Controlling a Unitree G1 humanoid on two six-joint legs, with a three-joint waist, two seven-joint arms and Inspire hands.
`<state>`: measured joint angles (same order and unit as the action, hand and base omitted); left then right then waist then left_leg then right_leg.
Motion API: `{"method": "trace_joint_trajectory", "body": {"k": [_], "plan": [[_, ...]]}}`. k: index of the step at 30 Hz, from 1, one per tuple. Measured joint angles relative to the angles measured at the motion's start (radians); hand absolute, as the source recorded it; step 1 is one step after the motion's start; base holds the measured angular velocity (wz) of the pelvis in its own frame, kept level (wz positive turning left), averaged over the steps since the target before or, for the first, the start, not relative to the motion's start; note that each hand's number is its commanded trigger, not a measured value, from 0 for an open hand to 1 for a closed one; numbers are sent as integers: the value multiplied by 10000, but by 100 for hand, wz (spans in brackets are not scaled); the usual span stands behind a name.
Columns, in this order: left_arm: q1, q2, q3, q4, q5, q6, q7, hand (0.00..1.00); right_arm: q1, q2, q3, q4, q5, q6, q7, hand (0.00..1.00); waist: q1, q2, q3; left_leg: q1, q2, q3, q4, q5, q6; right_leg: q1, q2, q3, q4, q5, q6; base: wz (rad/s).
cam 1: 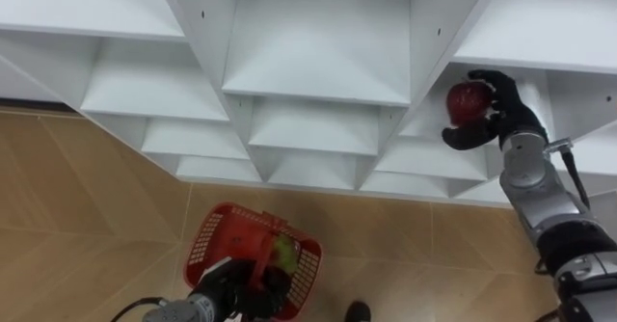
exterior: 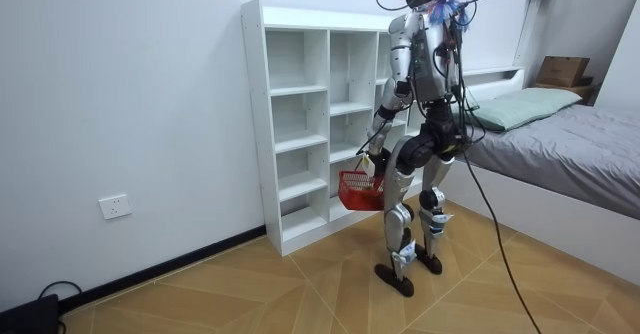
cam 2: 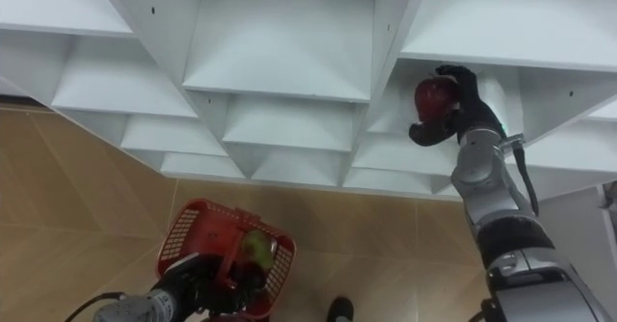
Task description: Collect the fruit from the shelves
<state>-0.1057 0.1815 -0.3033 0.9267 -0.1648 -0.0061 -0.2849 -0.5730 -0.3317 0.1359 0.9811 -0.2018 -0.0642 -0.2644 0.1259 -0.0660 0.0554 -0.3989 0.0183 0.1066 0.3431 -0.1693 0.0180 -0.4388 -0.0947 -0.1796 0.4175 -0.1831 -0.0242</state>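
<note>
White closet stands before the robot. Red basket hangs low at near left, its handle clasped in the left hand. One greenish fruit lies inside. Right hand, in a far right compartment, has its fingers still open about a red fruit. Judgement: one fruit collected, a second between the open fingers but not yet grasped.

Right hand is up in a right-column compartment of the white closet, fingers still open about a red fruit. Left hand sits low in view, closed on the handle of a red basket — one yellow-green fruit lies inside. The basket hangs over the wooden floor, just before the closet's lowest shelves.
</note>
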Motion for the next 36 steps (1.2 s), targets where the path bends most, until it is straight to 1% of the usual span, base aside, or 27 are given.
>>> {"method": "trace_joint_trajectory", "body": {"k": [3, 8, 29, 32, 36], "plan": [[-55, 29, -225, 0, 1, 0, 5, 100, 5, 4, 6, 29, 1, 5, 38, 100, 1, 0, 0, 1, 0, 0, 0, 0, 0, 0, -1, 1, 5, 2, -2, 0], [-79, 55, -338, 0, 1, 0, 5, 100, 5, 4, 6, 37, 0, 6, 56, 100, 2, 0, 0, 6, 1, -1, 0, 0, 0, 0, -1, 0, 18, 6, -4, 0], [-78, 50, -353, 3, 11, -1, 119, 100, 4, 25, 94, 36, -3, 5, 66, 100, -17, -5, 3, 21, -2, 38, -25, 1, -1, 10, -6, 10, -23, 7, -3, 0], [-81, 61, -356, 3, 8, 0, 117, 100, 6, 84, 96, -51, -74, 5, 66, 100, -100, -3, 1, 22, 1, 40, -50, 2, -2, 3, 2, 10, -40, 6, -2, 0], [-80, 57, -354, 5, 15, -1, 104, 100, 64, 155, 103, -236, -434, 10, 84, 100, -113, 25, -15, 25, 14, 58, -48, 2, -2, 5, 21, 26, -44, 7, -3, 0]]}}
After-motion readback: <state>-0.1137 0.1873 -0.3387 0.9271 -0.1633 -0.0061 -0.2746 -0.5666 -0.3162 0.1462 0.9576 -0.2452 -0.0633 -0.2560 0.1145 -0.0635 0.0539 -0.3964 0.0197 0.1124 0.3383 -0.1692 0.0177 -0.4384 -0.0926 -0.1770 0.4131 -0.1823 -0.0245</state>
